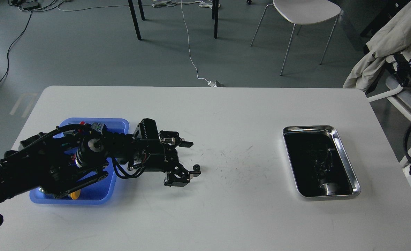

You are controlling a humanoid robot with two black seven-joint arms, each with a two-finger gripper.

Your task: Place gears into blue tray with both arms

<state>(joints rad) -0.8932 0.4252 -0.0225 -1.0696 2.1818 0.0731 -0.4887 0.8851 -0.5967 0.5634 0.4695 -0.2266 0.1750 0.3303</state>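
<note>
Here, a small black gear (196, 167) sits by the tip of the nearer finger of the left hand (190, 158), out over the white counter (226, 209); whether it is pinched, merely touched or lying on the counter surface cannot be told. The left hand's two fingers stand well apart, one reaching farther back and the other nearer, with bare counter showing between them. The left arm (86, 153) comes in low from the left edge and passes over the blue tray (93, 197), hiding much of its inside; a yellow piece (74, 195) and a bit of red (82, 123) show in the tray around the arm. Well apart to the right lies a shiny steel tray (344, 157) with a dark interior, its contents too dim to name. The right hand appears at the upper right edge. Beyond the counter stands a white chair (304, 12) on the grey floor.
</note>
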